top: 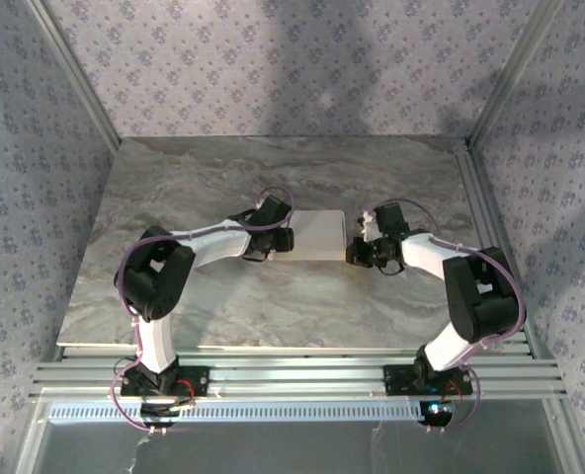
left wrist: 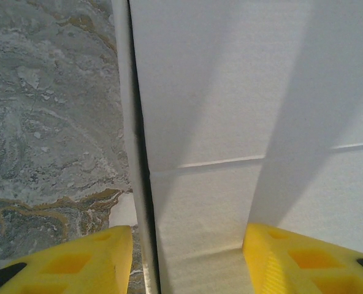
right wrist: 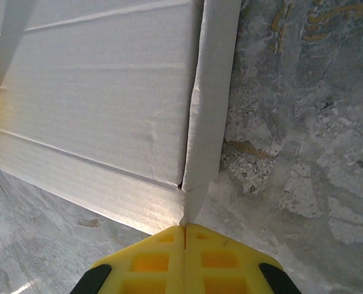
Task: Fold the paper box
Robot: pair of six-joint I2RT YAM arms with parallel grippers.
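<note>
The paper box (top: 317,235) lies flat and white on the marble table, between my two grippers. My left gripper (top: 291,240) is at its left end, open. In the left wrist view its yellow fingers (left wrist: 108,260) straddle the box's raised side flap (left wrist: 129,122) and part of the top panel (left wrist: 243,92). My right gripper (top: 355,250) is at the box's right end. In the right wrist view it (right wrist: 185,229) is shut on the thin tip of the upright end flap (right wrist: 212,92), next to the top panel (right wrist: 95,92).
The marble tabletop (top: 273,306) has free room all round the box. Aluminium rails (top: 292,375) run along the near edge by the arm bases. Patterned walls and metal posts (top: 75,69) enclose the table at the back and sides.
</note>
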